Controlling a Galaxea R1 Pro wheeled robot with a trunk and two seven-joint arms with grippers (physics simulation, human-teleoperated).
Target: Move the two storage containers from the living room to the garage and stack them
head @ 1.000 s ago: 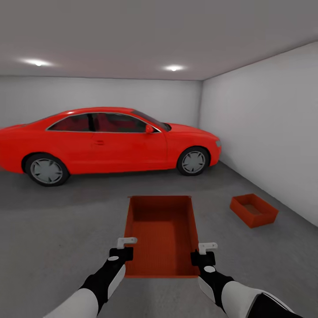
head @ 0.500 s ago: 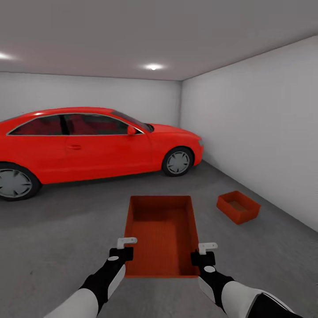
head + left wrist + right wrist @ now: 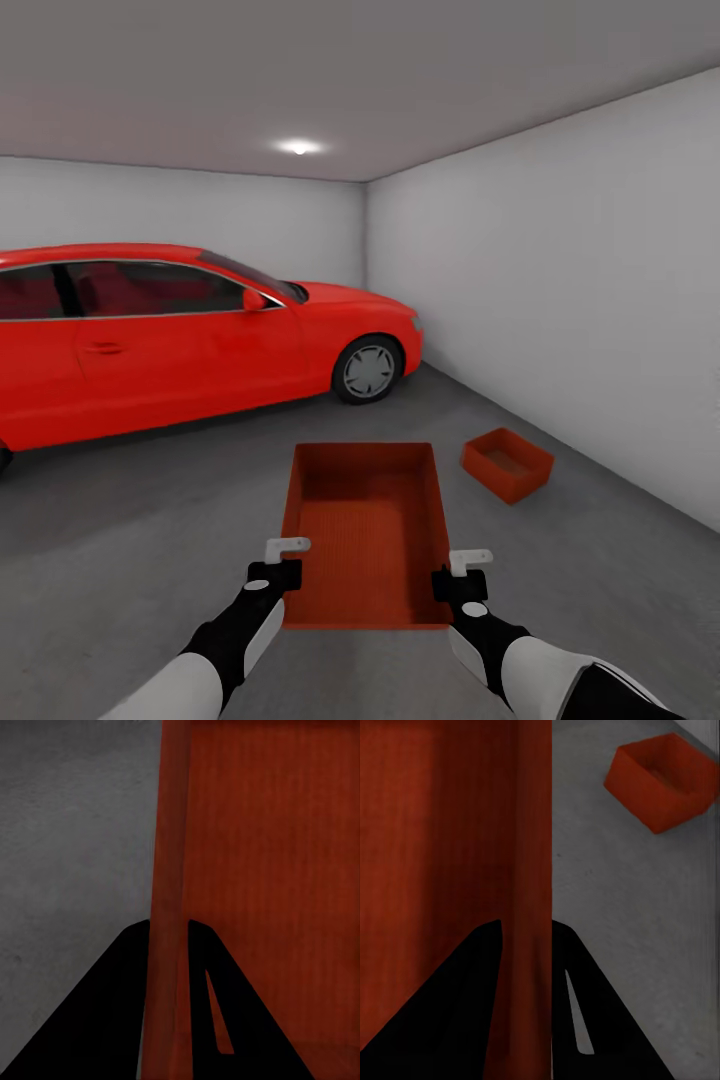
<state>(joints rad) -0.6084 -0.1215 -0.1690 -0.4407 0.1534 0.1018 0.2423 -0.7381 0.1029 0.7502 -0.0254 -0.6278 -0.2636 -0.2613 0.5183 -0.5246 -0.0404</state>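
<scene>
While both arms reach forward, an open orange-red storage container [image 3: 365, 535] hangs level between them above the dark grey floor [image 3: 150, 520] of the garage. Each long wall is pinched — the left gripper [image 3: 282, 562] clamped on the left wall, the right gripper [image 3: 458, 570] clamped on the right wall. A second container [image 3: 507, 464] sits on the floor ahead to the right, near the pale side wall [image 3: 560, 290] — well apart from the red car [image 3: 170, 330].

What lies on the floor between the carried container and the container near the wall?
Nothing: in the head view only bare grey floor separates the held container from the container on the floor; the right wrist view agrees.
</scene>
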